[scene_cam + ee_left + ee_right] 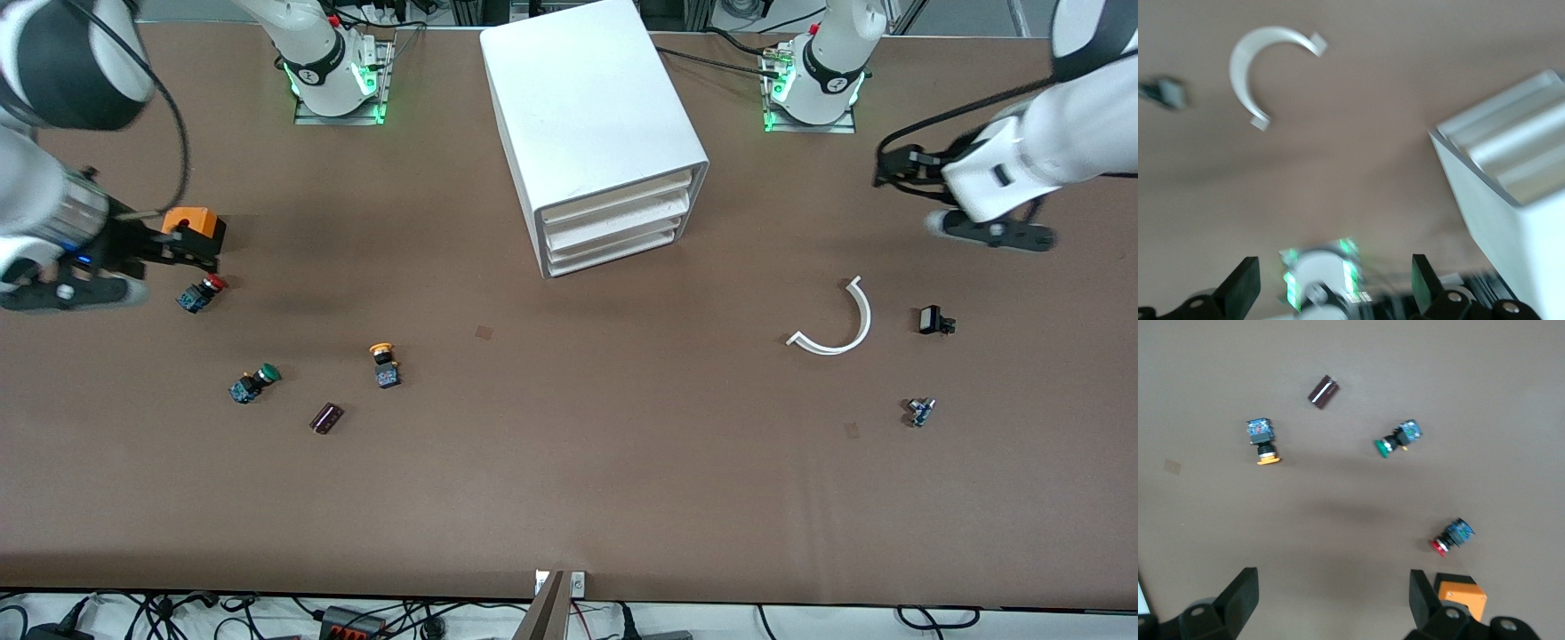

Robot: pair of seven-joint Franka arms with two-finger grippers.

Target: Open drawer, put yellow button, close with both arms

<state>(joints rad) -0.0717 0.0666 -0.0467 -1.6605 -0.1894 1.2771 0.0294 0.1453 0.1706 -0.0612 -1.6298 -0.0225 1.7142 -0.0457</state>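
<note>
Yellow button (384,364) lies on its side on the brown bench (569,480), toward the right arm's end, nearer to the front camera than the white cabinet (591,124). No readable writing shows on it or on anything else. The cabinet stands midway along the bench between the two arm bases; its three alike drawer fronts (613,222) are all pushed in, so their contents are hidden.

Near the yellow button lie a green-capped button (253,382), a red-capped button (201,292) and a small dark brown block (326,418). An orange block (190,221) sits beside the red-capped button, farther from the front camera.

Toward the left arm's end lie a curved white plastic strip (836,324), a small black part (933,320) and a tiny blue-grey part (920,411).

The right hand (1331,600) hangs released, fingers (1241,593) wide apart, over bare bench close to the orange block and the red-capped button, grasping nothing. The left hand (1335,283) is likewise released, its fingers (1245,283) spread and empty, over bare bench toward the left arm's end, well apart from the cabinet.
</note>
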